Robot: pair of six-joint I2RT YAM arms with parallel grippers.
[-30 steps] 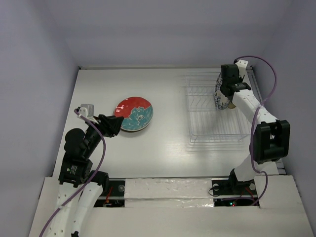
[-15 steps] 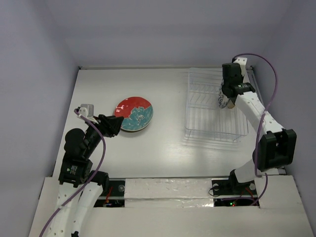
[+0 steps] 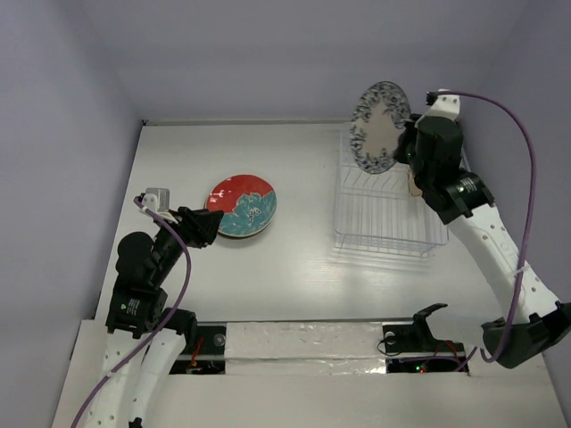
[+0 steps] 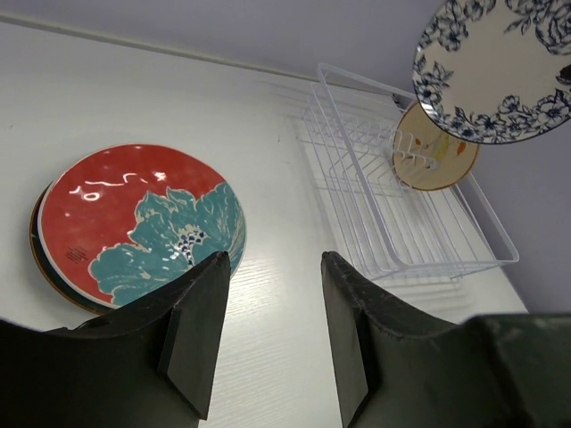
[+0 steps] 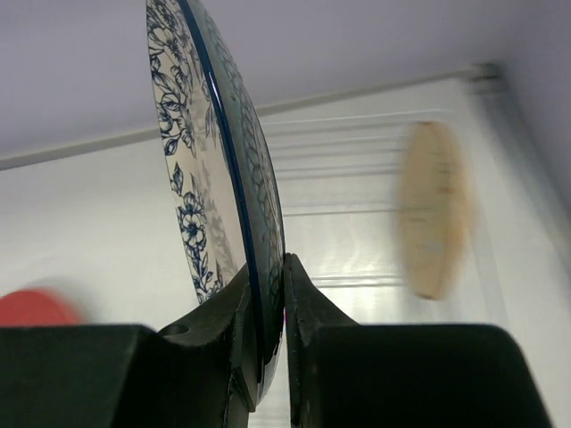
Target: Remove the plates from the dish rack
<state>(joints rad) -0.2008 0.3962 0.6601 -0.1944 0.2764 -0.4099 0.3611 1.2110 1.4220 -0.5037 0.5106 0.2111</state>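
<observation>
At the near left edge of the table (image 3: 303, 267), the left fingers (image 4: 198, 321) stand parted and grasp nothing. They are aimed low at the red plate (image 4: 134, 223), which lies flat on a darker plate (image 4: 37, 259). Farther back, to the right, sits the dish rack (image 3: 385, 214), with the tan plate (image 4: 435, 165) upright at its far end. Above it the right fingers (image 5: 302, 330) are clenched on the rim of the white blue-flowered plate (image 3: 378, 127), held on edge and clear of the rack. The pinch takes only a narrow bit of rim, so a quick swing could let the plate pivot or slip and drop. The right arm (image 3: 482, 232) is stretched up and back, wrist turned leftward.
</observation>
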